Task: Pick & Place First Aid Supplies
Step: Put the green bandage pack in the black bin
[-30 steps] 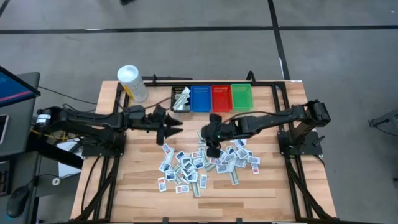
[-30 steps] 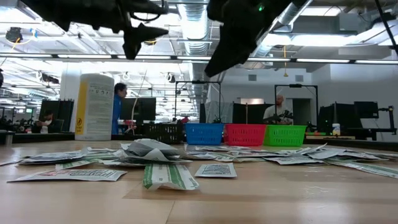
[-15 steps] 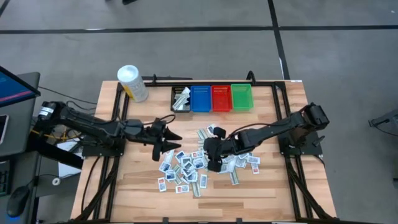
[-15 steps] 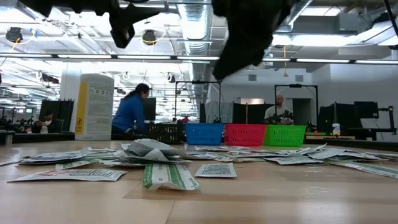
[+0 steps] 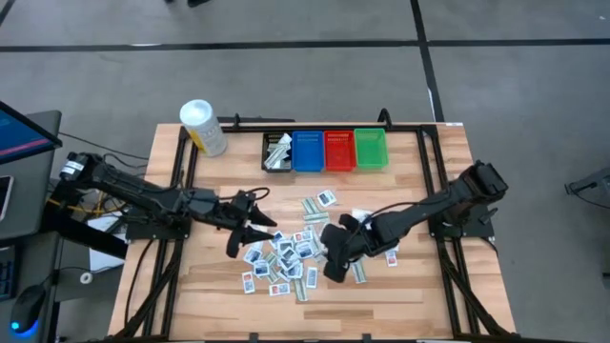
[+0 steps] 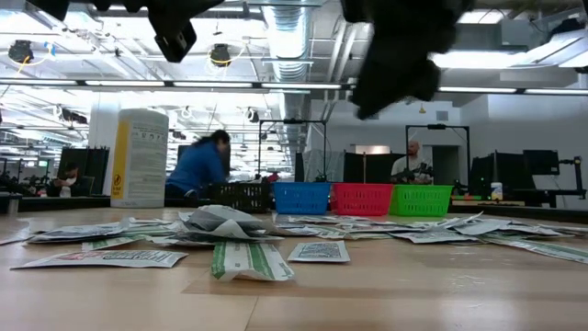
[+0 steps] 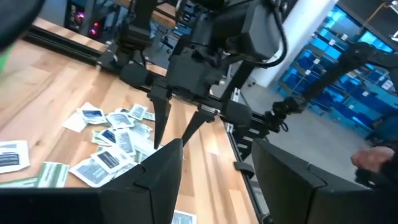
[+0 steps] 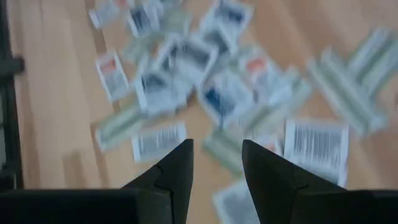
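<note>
The first aid packets (image 5: 291, 255) lie in a loose heap on the wooden table, small white and pale blue rectangles; they also show in the low view (image 6: 248, 257) and, blurred, in the right wrist view (image 8: 205, 81). My left gripper (image 5: 250, 232) hovers open at the heap's left edge. Its own fingers (image 7: 214, 180) are spread, with packets (image 7: 109, 140) beyond them. My right gripper (image 5: 335, 259) hangs open over the heap's near right part, fingers (image 8: 217, 168) pointing down at the packets. Neither holds anything. In the low view both grippers are above the table, left (image 6: 175, 32) and right (image 6: 404, 55).
Along the far edge stand a black bin (image 5: 277, 151) with a few packets in it, a blue bin (image 5: 307, 150), a red bin (image 5: 338, 150) and a green bin (image 5: 370, 149). A white tub with a yellow label (image 5: 203, 127) stands at the far left corner. People show in the room behind.
Both grippers have moved toward the table's near edge. The left one has come from beside the black bin to the heap's left edge. The right one has travelled from the heap's far side to its near right part. The packets lie as before.
</note>
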